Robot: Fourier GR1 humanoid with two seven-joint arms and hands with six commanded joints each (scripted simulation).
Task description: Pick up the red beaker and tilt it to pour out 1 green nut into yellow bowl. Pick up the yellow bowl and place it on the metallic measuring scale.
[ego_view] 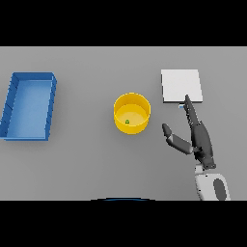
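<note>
While right hand hovered with fingers straight, thumb spread, holding nothing, yellow bowl sat mid-table, upright, green nut inside. Metallic measuring scale lay near, beyond fingertips. Bowl looked rigid, light, smooth-walled, likely slippery; best grip judged: rim pinch or wrap round wall. Blue tray well apart, far left. Red beaker, left hand unseen.

One yellow bowl holding one green nut, one blue tray, one white square measuring scale, and one robot hand, all on one grey counter
</note>
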